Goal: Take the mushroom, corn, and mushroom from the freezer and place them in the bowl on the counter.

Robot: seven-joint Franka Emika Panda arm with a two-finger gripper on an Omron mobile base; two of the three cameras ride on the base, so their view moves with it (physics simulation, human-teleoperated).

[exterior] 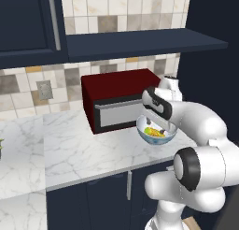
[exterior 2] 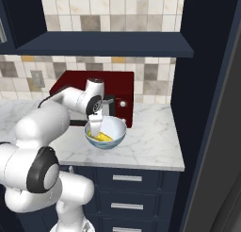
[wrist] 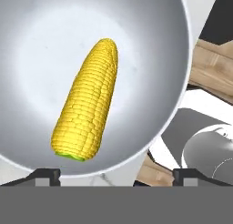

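Hand: spread wide, gripping nothing, poised directly over the bowl.
Corn: lies loose in the bowl, just beyond the fingertips; long axis from 7 to 1 o'clock, green end nearest.
Bowl's place: on the table, before the red microwave.

corn in bowl | bowl on counter | before microwave | gripper above bowl

corn: 1 | bowl: 1 | microwave: 1
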